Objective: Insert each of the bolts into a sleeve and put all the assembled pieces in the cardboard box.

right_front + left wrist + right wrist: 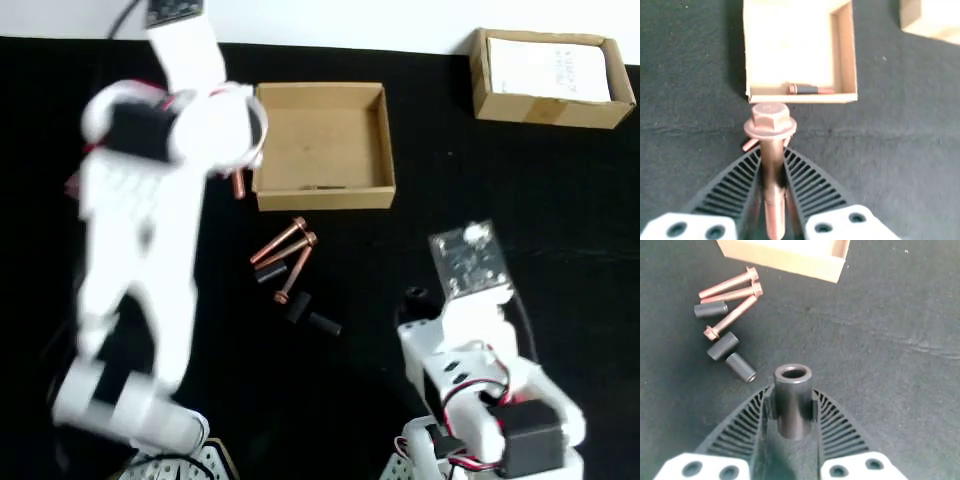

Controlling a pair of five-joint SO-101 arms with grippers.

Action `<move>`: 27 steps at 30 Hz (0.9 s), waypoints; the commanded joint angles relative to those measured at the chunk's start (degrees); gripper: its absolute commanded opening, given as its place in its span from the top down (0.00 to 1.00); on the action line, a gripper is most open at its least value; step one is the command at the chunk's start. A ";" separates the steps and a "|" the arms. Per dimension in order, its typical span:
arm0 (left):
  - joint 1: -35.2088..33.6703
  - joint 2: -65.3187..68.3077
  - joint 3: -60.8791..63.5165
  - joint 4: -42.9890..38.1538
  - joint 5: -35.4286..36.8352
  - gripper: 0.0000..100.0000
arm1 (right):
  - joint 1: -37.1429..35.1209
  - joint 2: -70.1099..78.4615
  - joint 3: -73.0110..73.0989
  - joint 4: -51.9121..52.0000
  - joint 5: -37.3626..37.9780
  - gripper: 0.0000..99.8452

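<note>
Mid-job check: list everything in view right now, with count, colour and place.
cardboard box: one, brown, mid-table
assembled piece: one, copper and black, inside the cardboard box against a wall
loose bolts: three, copper, on the table cover near the cardboard box
loose sleeves: three, black, among those bolts
held bolt: one, copper, in the left tool
held sleeve: one, black, in the right tool
second box: one, brown, far corner
table cover: one, black
left tool: one, black fingers, shut on the held bolt
right tool: one, black fingers, shut on the held sleeve
</note>
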 commanded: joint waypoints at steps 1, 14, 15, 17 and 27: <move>3.21 -12.18 7.96 -0.18 -2.02 0.99 | -0.75 -6.02 8.22 -9.54 0.18 0.99; 7.43 -32.48 56.84 -51.78 -1.85 0.99 | -0.84 -23.87 25.10 -33.01 0.00 0.99; 8.22 -33.98 60.53 -56.88 -1.76 0.99 | -0.84 -23.69 25.27 -33.01 0.00 0.99; 10.24 -36.53 66.95 -66.55 -1.85 0.99 | -0.84 -23.60 25.36 -33.01 -0.35 0.99; 20.79 -38.29 74.68 -88.44 -1.85 0.99 | -0.84 -23.52 27.12 -32.92 -4.40 0.99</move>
